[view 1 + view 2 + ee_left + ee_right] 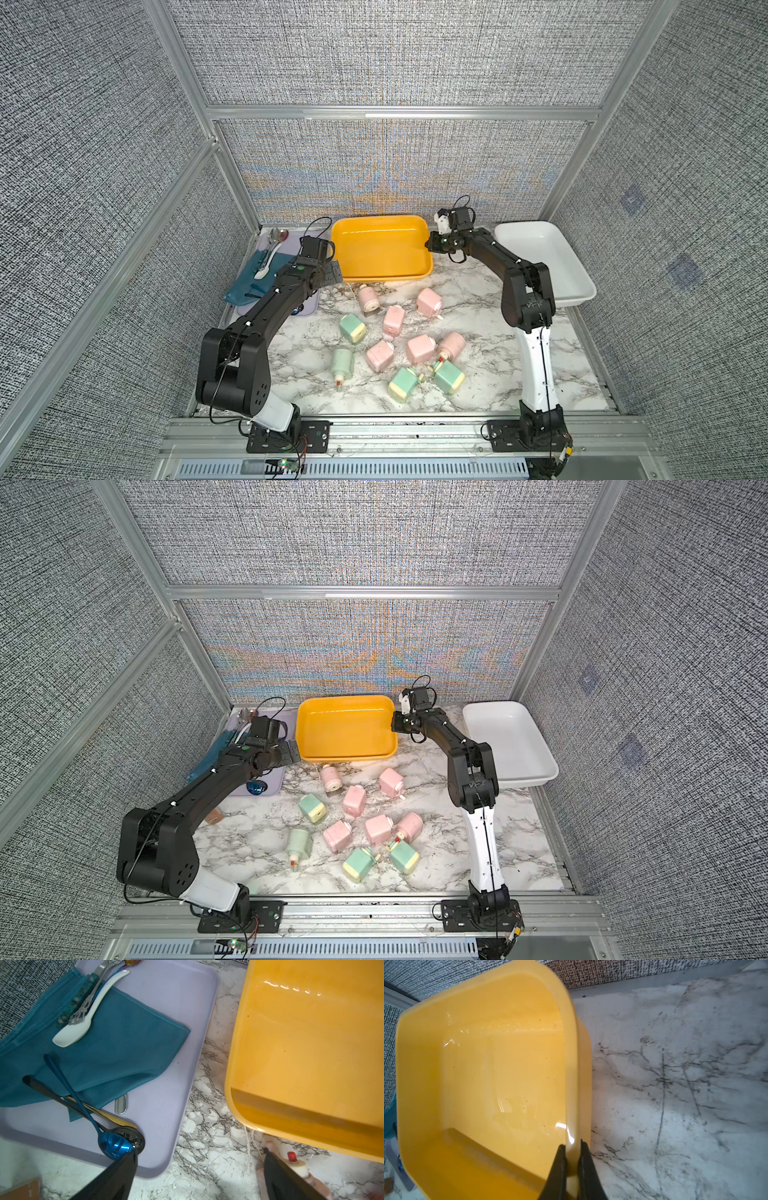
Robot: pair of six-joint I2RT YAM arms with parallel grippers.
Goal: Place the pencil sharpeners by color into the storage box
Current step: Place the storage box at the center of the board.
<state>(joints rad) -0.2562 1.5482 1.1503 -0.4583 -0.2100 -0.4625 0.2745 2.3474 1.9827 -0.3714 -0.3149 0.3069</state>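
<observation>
Pencil sharpeners (392,320): all ten lie loose on the middle of the marble counter (478,386), six pink, four green; none in a box. Yellow storage box (382,249) sits mid back edge; white box (536,253) at the back right corner. Right hand (572,1147) is pinched tight on the yellow box's rim, on the side facing the counter's right edge, one finger inside the wall, one outside. Left hand (197,1159) is spread wide, holding nothing, above the counter between lilac tray (166,1064) and yellow box, one finger just beside a pink sharpener (301,1169).
</observation>
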